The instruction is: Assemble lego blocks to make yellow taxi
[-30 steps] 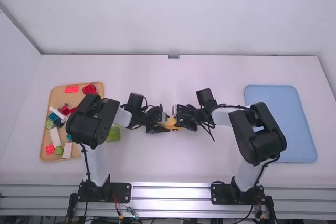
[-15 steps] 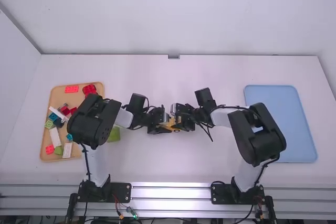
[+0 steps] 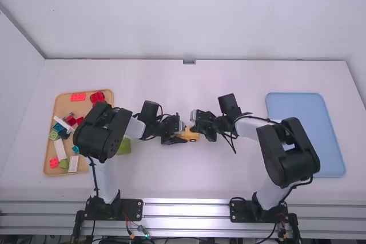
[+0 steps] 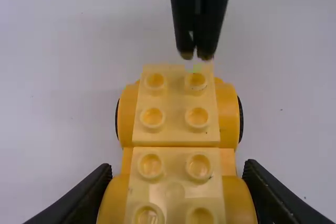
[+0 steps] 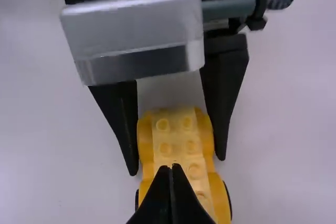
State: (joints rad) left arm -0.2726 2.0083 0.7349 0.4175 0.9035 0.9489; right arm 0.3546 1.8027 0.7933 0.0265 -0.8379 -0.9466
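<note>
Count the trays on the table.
2: a tan tray with loose blocks at the high view's left, a blue tray at its right. Both partly covered; a third could hardly be hidden.

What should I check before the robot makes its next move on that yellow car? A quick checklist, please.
1. Left gripper has the car: ok, one finger on each side.
2. Right gripper free: ok, shut with nothing between its fingers.
3. Right gripper clear of the car: cannot tell; it hovers over or near one end.
4. All wheels on: cannot tell; one end's wheels show, the other end's sides are covered.
5. Car topped off: not ok; the studs in sight are bare.
6. Spare blocks at hand: ok, in the wooden tray.
</note>
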